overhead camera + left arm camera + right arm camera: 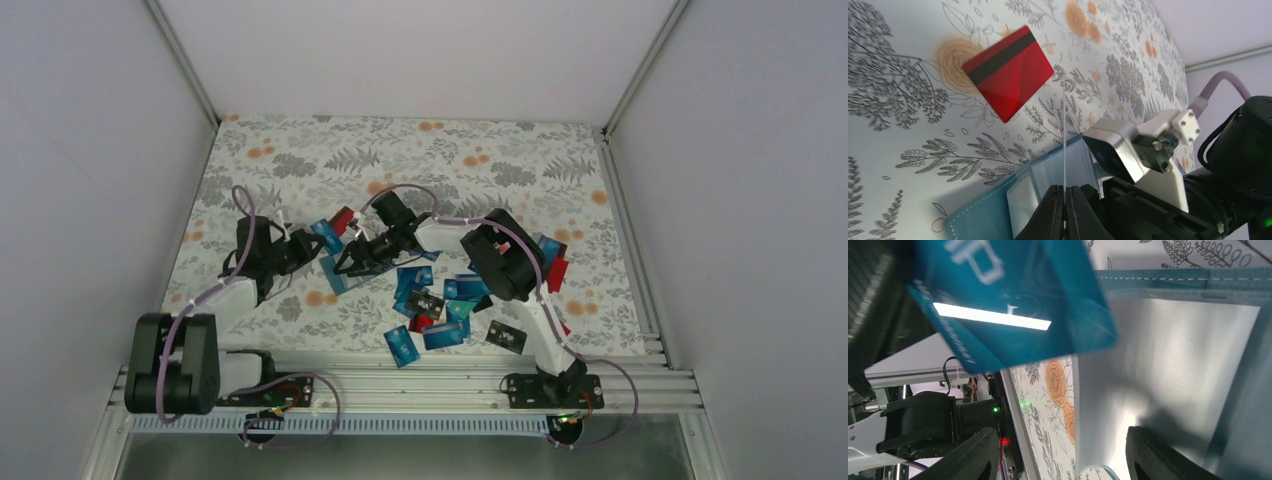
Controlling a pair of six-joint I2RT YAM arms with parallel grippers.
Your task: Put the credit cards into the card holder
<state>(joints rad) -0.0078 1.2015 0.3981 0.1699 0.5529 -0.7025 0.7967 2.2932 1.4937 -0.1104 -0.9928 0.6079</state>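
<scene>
Card holder [1178, 365] beneath spread right claw [1064, 457]

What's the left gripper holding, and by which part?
A teal credit card, pinched by one edge in the left gripper, near the open card holder.

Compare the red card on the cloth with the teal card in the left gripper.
The red card is red with a black stripe; the teal card is teal with white lettering. The red card lies flat and free on the table; the teal card is pinched in the left gripper, off the table. Both are thin rectangles.
</scene>
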